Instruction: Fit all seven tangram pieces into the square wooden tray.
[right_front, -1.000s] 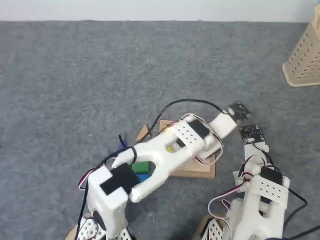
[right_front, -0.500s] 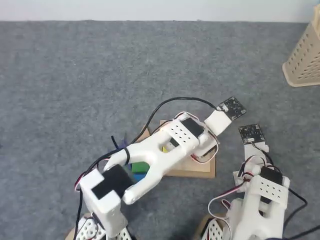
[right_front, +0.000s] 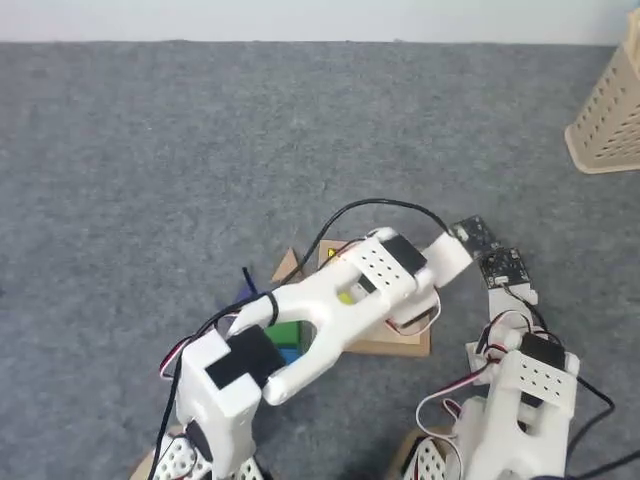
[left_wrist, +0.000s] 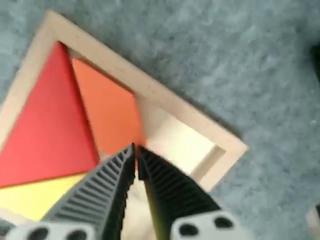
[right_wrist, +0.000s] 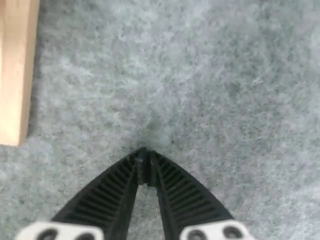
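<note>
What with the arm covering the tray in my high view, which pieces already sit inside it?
Observer: The left wrist view shows a red triangle, an orange piece beside it and a yellow piece inside the tray.
Operator: Any room left?
Observer: Yes, the corner next to the orange piece is bare wood.
Operator: Is the left gripper carrying anything?
Observer: No, the left gripper is shut with nothing in it, its tip over the edge of the orange piece beside that gap.
</note>
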